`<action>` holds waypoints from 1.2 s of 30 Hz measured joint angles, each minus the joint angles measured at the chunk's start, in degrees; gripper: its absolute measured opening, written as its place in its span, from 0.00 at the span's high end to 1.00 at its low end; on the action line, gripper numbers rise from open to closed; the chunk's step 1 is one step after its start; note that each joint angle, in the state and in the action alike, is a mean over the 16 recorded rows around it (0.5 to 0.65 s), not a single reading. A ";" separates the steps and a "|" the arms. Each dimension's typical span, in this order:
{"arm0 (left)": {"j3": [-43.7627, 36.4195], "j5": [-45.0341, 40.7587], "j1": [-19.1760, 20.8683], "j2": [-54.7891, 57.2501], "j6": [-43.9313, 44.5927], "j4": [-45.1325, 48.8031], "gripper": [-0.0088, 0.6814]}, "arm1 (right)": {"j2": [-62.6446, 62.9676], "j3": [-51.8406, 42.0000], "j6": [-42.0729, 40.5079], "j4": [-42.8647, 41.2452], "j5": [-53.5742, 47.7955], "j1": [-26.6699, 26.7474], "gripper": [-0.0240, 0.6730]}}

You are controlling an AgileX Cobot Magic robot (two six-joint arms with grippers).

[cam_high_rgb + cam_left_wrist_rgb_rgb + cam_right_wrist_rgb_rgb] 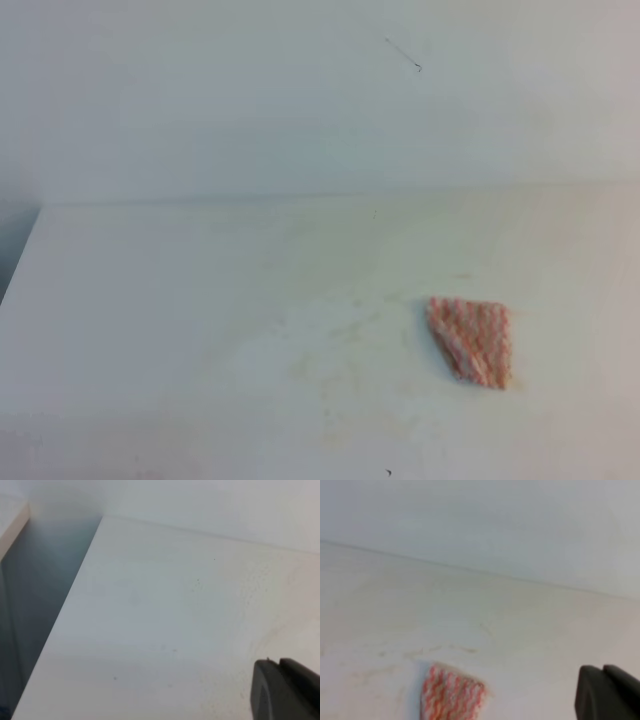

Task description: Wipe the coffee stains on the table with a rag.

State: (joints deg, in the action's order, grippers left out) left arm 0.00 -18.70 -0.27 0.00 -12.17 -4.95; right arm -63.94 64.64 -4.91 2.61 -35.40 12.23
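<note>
Rag (470,340): pink-and-white striped cloth, lying loose on the table (200,300), right of centre in the high view, toward the near edge. Nothing touches it. In the right wrist view you see the same rag (451,696) low in the frame, partly cut off by the bottom edge, flat on the surface.

Coffee stains: no distinct brown blotch shows. What you do have is faint yellowish smears (335,345) left of the rag, and thin tan streaks (445,650) just beyond its far edge in the right wrist view. These read as residue, so my judgement is that the wipe is largely done, with pale traces left; whether they would lift with another pass you cannot tell from here.

Right gripper (610,692): only a dark corner of it shows at the lower right of its own view, well apart from the rag. The jaws are closed, and empty, since the rag lies free.

Left gripper (285,690): a dark finger edge at the lower right of its view, over bare table near the left side. Whether it stands wide or narrow you cannot tell. It carries nothing visible.

Neither arm appears in the high view.

Outward: plain white wall (300,100) behind the table, with a small dark mark (417,67) high up. A grey gap (40,605) runs along the table's left edge.

Writing, brands, labels: none readable anywhere.
</note>
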 joint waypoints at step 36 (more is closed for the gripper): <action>0.00 0.00 0.00 0.00 0.00 0.00 0.99 | 43.75 -32.61 5.47 -9.39 20.13 -11.23 0.97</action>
State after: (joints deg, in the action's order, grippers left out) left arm 0.00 -18.70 -0.27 0.00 -12.17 -4.95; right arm -20.20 32.03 0.55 -6.78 -15.26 1.00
